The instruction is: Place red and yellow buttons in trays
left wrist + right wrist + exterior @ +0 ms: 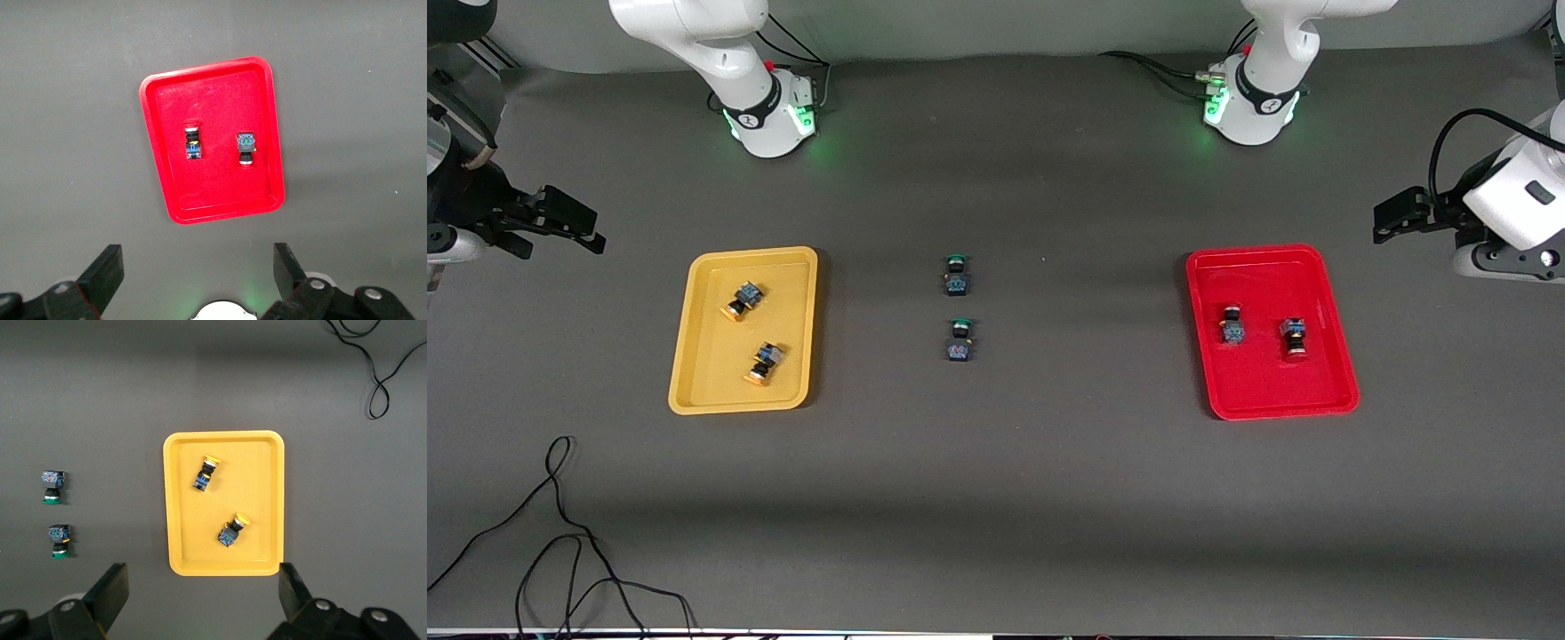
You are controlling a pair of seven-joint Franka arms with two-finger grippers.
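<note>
The yellow tray (710,360) toward the right arm's end holds two yellow-capped buttons (743,300) (765,364), both lying on their sides. The right wrist view shows this tray (260,487) and the same buttons (206,473) (232,529). The red tray (1263,382) toward the left arm's end holds two red-capped buttons (1232,327) (1294,338); they also show in the left wrist view (193,141) (246,148) in that tray (220,190). My right gripper (591,229) (203,587) and left gripper (1383,224) (199,267) are raised, open and empty, each outside its tray.
Two green-capped buttons (957,275) (959,340) lie on the grey table midway between the trays, also in the right wrist view (53,486) (59,541). A loose black cable (560,533) lies near the front edge at the right arm's end.
</note>
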